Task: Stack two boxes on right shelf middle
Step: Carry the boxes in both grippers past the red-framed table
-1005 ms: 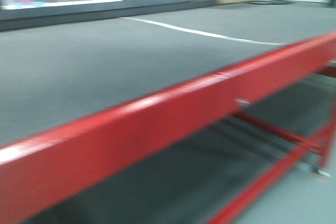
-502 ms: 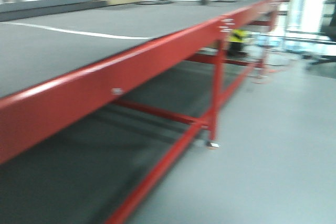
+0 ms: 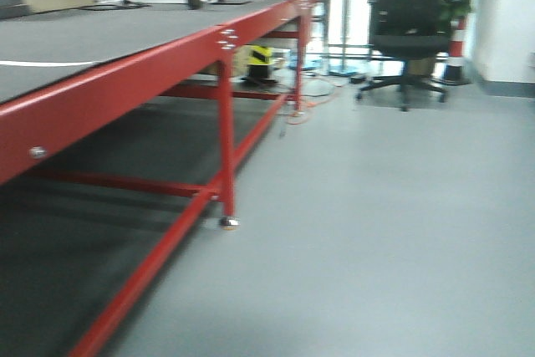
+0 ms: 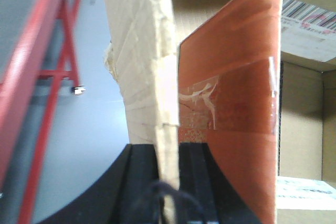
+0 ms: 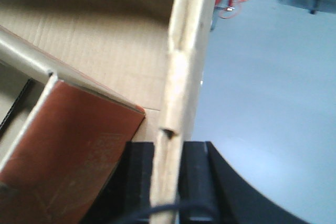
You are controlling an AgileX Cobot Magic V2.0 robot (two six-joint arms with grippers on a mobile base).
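Left hand: pinches the pale carton wall; hand body cut off below.
Carton interior: brown flap; barcode label cropped.
Right hand: pinches a carton wall edge; rest of box out of frame.
Front: blurry red-framed surface.

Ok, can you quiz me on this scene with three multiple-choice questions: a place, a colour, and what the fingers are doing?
1. Where is the office chair? A) front left, close up B) back right, upright on the floor C) tipped over mid-room
2. What colour is the table frame? A) blue B) red C) yellow
3. What are the left fingers doing? A) spread open in air B) holding a cup C) clamped on a wall of the cardboard box
Answers: 1 B, it stands on its base at the far right; 2 B, rail and legs are red; 3 C, the wall sits pinched between them.
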